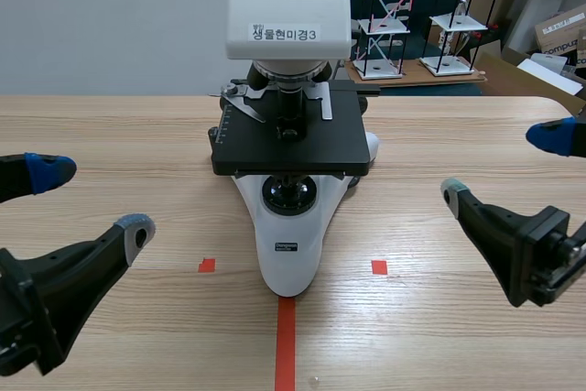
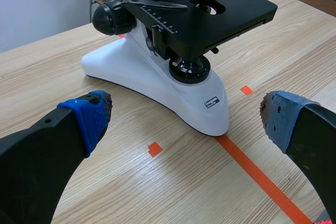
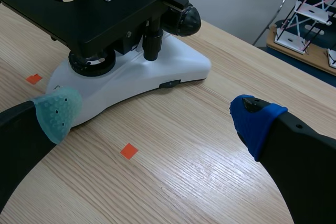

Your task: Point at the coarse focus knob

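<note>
A microscope [image 1: 288, 144] with a white base and a black stage stands at the table's middle. Its coarse focus knob [image 2: 113, 18], a large black knob, sticks out from the side of the body behind the stage. The matching knob [image 3: 186, 20] on the other side shows in the right wrist view. My left gripper [image 1: 92, 200] is open, low at the front left and well short of the microscope. In its own view the left gripper [image 2: 186, 114] frames the white base. My right gripper [image 1: 502, 164] is open at the front right, and in its own view this gripper [image 3: 155, 114] holds nothing.
Orange-red tape marks lie in front of the microscope base [image 1: 286, 263]. Beyond the table's far right edge stand white wire racks [image 1: 389, 16] and a cardboard box [image 1: 558, 34]. Bare wood lies on both sides of the microscope.
</note>
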Controlling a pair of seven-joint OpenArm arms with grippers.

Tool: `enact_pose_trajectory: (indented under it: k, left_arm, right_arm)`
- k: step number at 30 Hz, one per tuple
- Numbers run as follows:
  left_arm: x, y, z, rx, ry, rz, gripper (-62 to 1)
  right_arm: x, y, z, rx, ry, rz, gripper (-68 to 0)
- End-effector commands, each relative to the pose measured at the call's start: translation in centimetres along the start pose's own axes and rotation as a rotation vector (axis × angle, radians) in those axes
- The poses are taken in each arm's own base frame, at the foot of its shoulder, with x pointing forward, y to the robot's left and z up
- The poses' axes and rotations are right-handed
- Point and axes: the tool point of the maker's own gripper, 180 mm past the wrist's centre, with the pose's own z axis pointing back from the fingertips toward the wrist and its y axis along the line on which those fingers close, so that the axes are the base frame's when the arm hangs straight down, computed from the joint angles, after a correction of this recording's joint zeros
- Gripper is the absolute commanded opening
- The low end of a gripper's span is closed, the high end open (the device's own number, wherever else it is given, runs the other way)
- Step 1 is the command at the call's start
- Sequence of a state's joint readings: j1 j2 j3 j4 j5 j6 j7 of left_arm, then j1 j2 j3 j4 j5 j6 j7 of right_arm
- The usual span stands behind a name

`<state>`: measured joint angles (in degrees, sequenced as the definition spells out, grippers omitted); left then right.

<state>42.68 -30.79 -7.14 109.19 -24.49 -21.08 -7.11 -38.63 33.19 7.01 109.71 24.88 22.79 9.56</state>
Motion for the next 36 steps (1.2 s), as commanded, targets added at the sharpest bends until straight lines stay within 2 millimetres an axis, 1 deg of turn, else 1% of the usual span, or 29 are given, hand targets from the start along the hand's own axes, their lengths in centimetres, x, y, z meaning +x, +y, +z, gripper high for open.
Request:
enact_pose_trajectory:
  k: [1, 26, 30, 34, 35, 36]
  left_arm:
    - [1.04, -0.31, -0.13, -0.006, -0.038, 0.003, -1.3]
    - [1.04, -0.31, -0.13, -0.006, -0.038, 0.003, -1.3]
    - [1.04, -0.31, -0.13, -0.006, -0.038, 0.003, -1.3]
    - [1.04, -0.31, -0.13, -0.006, -0.038, 0.003, -1.3]
    - [1.03, -0.31, -0.13, -0.006, -0.038, 0.002, -1.3]
    - [1.03, -0.31, -0.13, -0.006, -0.038, 0.002, -1.3]
  right_arm:
    - [0.93, 0.13, -0.16, 0.009, -0.030, 0.007, -5.2]
    - [0.93, 0.13, -0.16, 0.009, -0.030, 0.007, -5.5]
    - [1.04, 0.10, -0.15, 0.007, -0.037, -0.005, -9.9]
    - [1.30, -0.15, -0.14, -0.006, -0.051, -0.045, -10.5]
    - [1.33, -0.19, -0.14, -0.008, -0.052, -0.054, -13.0]
    - [1.37, -0.21, -0.14, -0.008, -0.054, -0.056, -17.7]
